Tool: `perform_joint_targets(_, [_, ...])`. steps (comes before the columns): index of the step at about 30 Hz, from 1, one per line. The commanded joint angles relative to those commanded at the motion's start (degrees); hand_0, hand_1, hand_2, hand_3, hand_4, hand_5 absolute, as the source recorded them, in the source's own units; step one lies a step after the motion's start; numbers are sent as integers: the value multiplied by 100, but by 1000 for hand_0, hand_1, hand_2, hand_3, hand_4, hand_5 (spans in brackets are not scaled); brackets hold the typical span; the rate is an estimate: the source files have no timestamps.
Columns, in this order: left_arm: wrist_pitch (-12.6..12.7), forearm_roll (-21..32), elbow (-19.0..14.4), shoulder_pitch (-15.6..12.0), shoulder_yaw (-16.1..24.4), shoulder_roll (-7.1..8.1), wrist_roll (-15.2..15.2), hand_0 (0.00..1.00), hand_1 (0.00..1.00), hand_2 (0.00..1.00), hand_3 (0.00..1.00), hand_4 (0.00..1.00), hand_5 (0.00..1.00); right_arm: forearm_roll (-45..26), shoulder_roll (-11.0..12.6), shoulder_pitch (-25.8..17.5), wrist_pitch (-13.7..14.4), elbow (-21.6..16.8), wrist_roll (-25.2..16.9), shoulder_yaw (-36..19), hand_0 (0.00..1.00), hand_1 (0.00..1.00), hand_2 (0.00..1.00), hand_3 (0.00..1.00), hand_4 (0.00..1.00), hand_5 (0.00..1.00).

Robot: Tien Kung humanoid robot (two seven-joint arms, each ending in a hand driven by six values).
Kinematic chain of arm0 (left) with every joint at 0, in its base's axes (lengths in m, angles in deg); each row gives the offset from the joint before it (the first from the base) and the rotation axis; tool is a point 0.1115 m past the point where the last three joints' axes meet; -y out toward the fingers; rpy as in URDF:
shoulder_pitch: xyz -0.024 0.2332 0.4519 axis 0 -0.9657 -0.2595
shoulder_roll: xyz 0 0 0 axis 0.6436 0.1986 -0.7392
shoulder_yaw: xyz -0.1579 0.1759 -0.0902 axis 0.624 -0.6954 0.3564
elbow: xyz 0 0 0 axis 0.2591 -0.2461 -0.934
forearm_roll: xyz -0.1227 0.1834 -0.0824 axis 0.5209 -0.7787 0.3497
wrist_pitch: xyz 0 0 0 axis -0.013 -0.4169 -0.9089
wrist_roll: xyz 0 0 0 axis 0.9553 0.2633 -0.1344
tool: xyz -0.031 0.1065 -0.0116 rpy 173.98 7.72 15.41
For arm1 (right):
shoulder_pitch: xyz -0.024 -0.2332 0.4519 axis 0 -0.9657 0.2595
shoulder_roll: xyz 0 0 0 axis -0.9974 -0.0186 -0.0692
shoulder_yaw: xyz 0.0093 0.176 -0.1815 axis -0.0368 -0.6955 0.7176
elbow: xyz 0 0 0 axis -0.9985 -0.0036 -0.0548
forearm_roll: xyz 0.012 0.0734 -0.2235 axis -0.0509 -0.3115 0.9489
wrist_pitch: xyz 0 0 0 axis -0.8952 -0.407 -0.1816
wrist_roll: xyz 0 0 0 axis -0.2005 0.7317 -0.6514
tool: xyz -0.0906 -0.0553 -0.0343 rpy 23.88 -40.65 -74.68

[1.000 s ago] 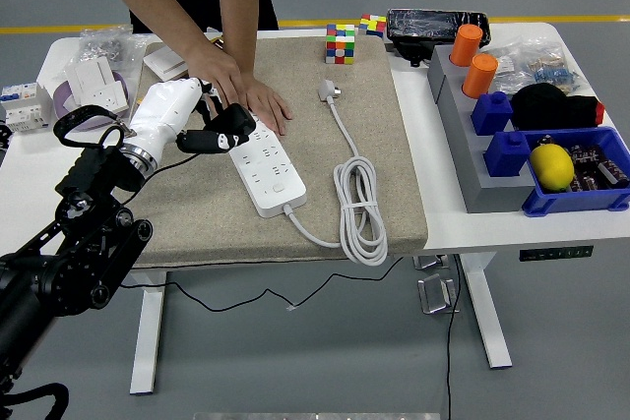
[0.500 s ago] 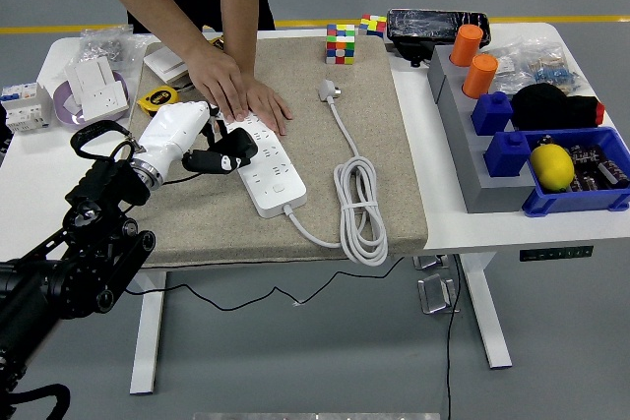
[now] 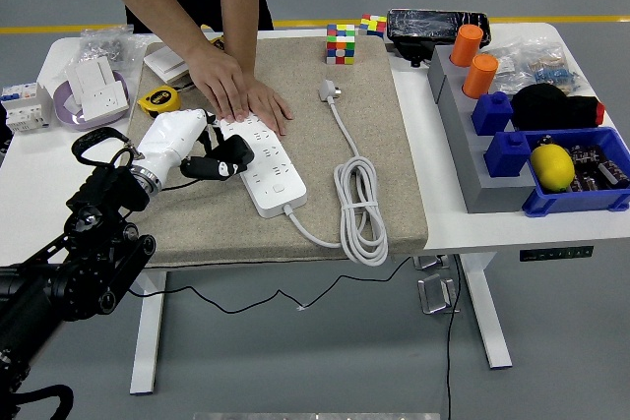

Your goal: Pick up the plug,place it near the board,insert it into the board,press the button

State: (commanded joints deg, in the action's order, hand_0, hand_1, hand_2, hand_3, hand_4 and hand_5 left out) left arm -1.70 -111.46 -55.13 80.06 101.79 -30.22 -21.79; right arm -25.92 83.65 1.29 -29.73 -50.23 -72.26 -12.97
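One robot hand [image 3: 221, 159], the left, is curled around a black plug [image 3: 234, 156] at the board's [image 3: 264, 162] nine o'clock edge. At its twelve o'clock a person's hand [image 3: 236, 97] presses the board onto the surface [image 3: 384, 174].

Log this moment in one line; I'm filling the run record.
left hand: at power strip left edge | person's hands: pressing strip down | plug: in left hand
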Motion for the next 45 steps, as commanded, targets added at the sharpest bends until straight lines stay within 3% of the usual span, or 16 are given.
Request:
perform_joint_targets(13, [32,0,256,59,82,-89,-23,606,491,337,352,504,234,-5,-5,14,5,1,-5,-4,847,841,818,851,998,998])
perform_joint_targets(45, [89,0,471,79,121,-149,-59,606,494,337,353,506,238,3,26,39,32,-10,-7,5,847,840,817,851,998,998])
